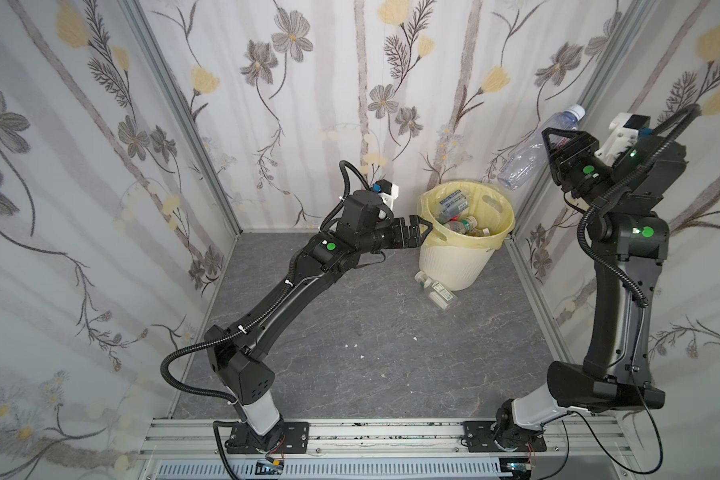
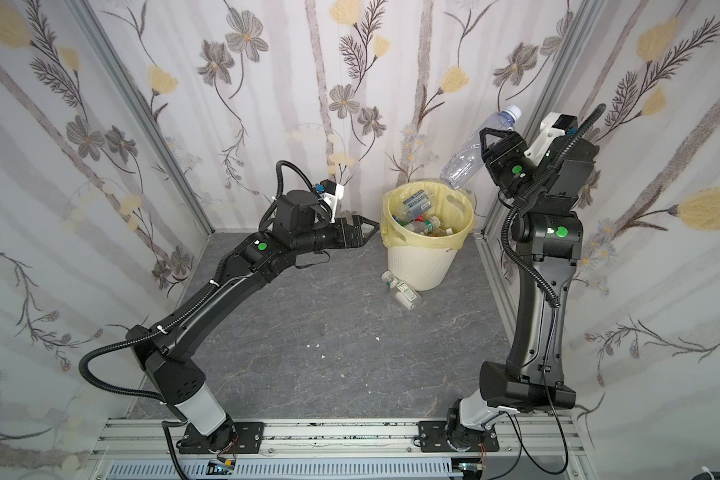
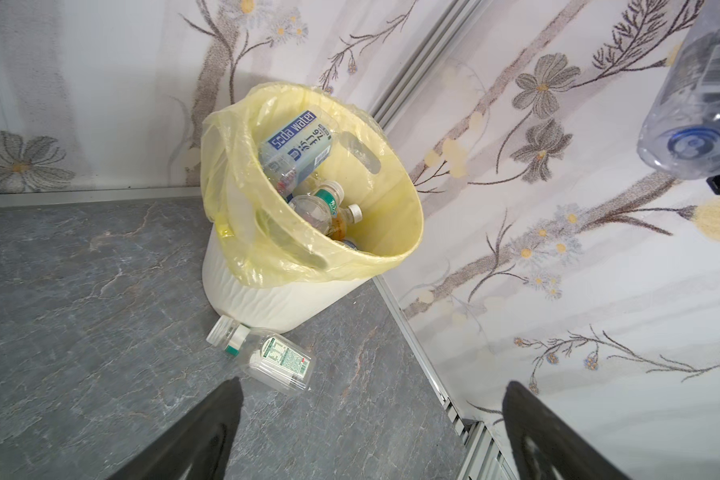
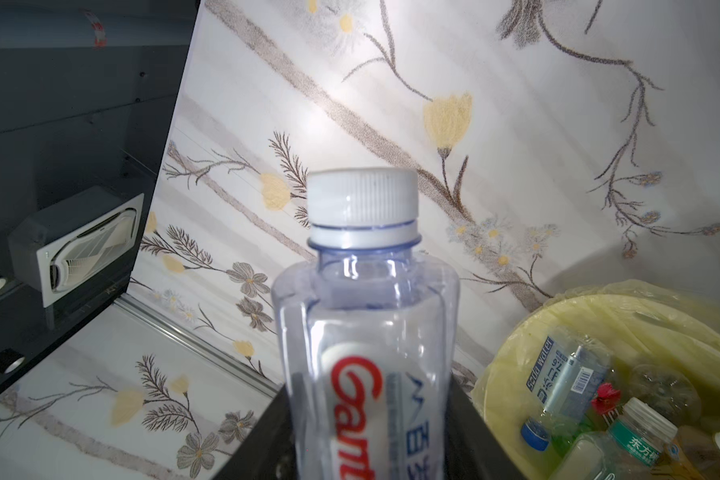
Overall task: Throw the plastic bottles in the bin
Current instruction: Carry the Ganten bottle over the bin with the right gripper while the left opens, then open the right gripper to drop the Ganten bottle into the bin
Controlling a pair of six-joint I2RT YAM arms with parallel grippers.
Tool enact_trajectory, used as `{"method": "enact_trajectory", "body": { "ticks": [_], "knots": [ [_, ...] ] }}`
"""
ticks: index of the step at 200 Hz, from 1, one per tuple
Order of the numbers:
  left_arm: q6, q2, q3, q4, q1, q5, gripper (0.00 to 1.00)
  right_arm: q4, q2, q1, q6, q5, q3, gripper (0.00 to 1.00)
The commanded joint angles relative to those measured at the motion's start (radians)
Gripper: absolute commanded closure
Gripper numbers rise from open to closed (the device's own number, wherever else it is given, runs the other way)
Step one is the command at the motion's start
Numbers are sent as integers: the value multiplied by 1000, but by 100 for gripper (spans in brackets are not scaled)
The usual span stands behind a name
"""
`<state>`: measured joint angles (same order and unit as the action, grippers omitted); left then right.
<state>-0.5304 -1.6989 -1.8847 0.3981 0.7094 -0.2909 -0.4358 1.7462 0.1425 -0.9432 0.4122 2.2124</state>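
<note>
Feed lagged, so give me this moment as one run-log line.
left gripper: open, empty, beside bin | right gripper: shut on clear bottle, raised near bin | floor: green-label bottle lying at bin base

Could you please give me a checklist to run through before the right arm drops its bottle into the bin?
1. Grip: right gripper shut on the clear bottle: ok.
2. Aim: clear bottle above the bin's opening: not ok, it appears to hang beside the rim.
3. Other arm: left gripper empty, fingers open: ok.
4. Clearance: left gripper outside the opening: ok.
5. Room: bottles inside lie below the rim: ok.
6. Leftover: floor bottle at the bin's base, not yet binned: not ok.
</note>
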Motion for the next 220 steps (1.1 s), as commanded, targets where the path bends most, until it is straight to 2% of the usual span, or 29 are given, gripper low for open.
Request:
{"method": "enact_trajectory", "body": {
  "ticks": [1, 12, 37, 51, 64, 172, 220],
  "knots": [
    [11, 18, 12, 0, -21, -20, 0, -30, 80, -28, -16, -66, -11, 49],
    [8, 19, 15, 1, -33, -26, 0, -68, 118, -56, 8, -117, -42, 43],
    [-10, 16, 15, 2, -53, -40, 0, -121, 179, -64, -26, -111, -122, 25],
    [-19, 12, 16, 2, -59, -51, 0, -103, 136, -71, -26, -154, -180, 17],
    [-21, 3, 14, 2, -62, -59, 0, -31, 74, -77, -26, -177, -259, 1],
    [-83, -110, -72, 3, -66, -110, 0, 11, -140, -17, 7, -125, -544, 0],
    [-92, -110, -66, 4, -67, -100, 0, 18, -180, 4, 18, -94, -574, 0]
  ]
}}
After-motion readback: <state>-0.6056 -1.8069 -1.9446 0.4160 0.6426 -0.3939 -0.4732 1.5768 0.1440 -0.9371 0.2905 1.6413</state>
